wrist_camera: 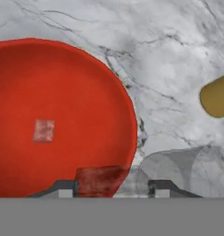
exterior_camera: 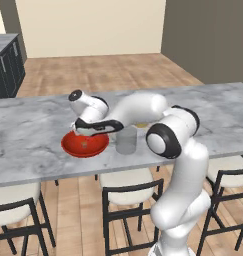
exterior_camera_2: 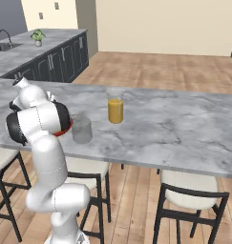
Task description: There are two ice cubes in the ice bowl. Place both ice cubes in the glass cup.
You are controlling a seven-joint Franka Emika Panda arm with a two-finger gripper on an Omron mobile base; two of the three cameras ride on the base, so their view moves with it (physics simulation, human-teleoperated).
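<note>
Hand view: I see the gripper [wrist_camera: 114, 184] low over the ice bowl [wrist_camera: 62, 83], right at its rim on the side nearest the glass cup [wrist_camera: 187, 168]. One ice cube [wrist_camera: 100, 179] sits between the finger tips, reaching both the left one and the right one. The jaws are partly closed, so I can't tell if the cube is actually pinched. The second ice cube [wrist_camera: 43, 130] lies apart from it on the bowl floor, near the middle.

The glass cup stands just beside the bowl on the marble counter [wrist_camera: 168, 41], rims nearly touching. A yellow-orange cup [wrist_camera: 217, 96] sits farther along, apart from both.

From the left base view, the bowl [exterior_camera: 85, 144] is near the counter's front edge, above the stools. The gripper [exterior_camera: 79, 131] hangs over the bowl's back rim, its fingers hidden by the hand. The glass cup [exterior_camera: 126, 140] is immediately right of the bowl. The arm reaches across above both.

From the right base view, the glass cup [exterior_camera_2: 82, 128] is near the front edge with the yellow-orange cup [exterior_camera_2: 115, 110] behind it and to the right. The arm's elbow covers most of the bowl; a red sliver [exterior_camera_2: 65, 130] shows at the cup's left.
</note>
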